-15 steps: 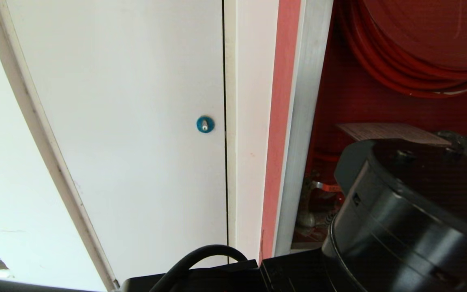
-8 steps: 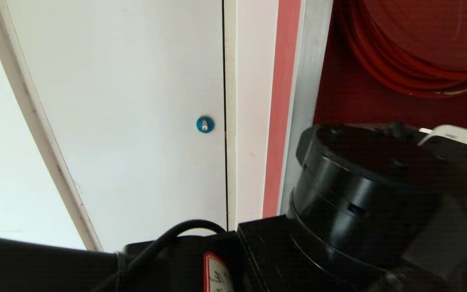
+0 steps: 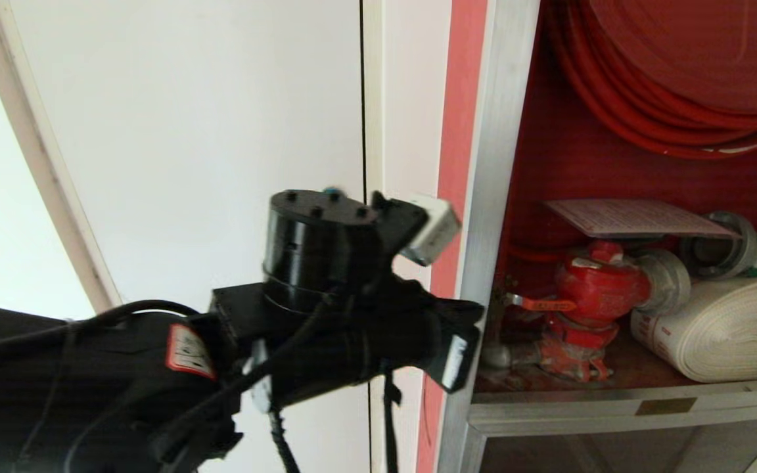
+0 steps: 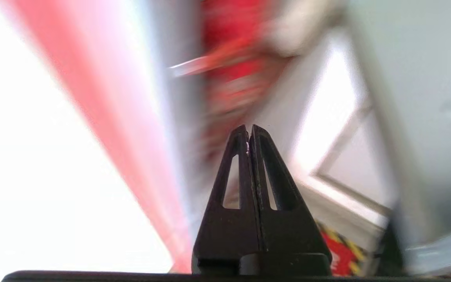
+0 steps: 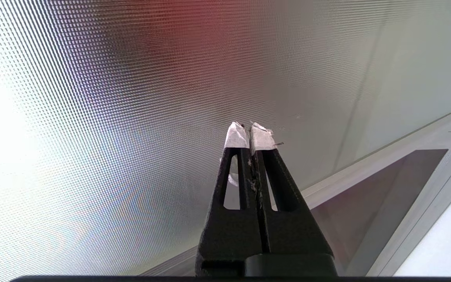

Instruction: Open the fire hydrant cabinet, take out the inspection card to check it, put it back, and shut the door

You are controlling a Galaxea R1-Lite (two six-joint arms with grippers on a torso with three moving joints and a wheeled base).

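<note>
The left tool [image 4: 250, 131] is clenched on nothing and sits nearest, just outside the silver frame of the fire hydrant cabinet [image 3: 483, 197], while the right tool [image 5: 251, 131], likewise clenched and empty, hangs parked before a dotted glass panel [image 5: 92, 98]. Beyond the left tool, inside the open cabinet, the inspection card [image 3: 635, 217] lies flat on top of the red valve [image 3: 598, 282], with the white hose [image 3: 720, 328] just beside it. The card looks replaced, so what remains is likely closing the door: best pushed steadily on its frame rather than the glass.
</note>
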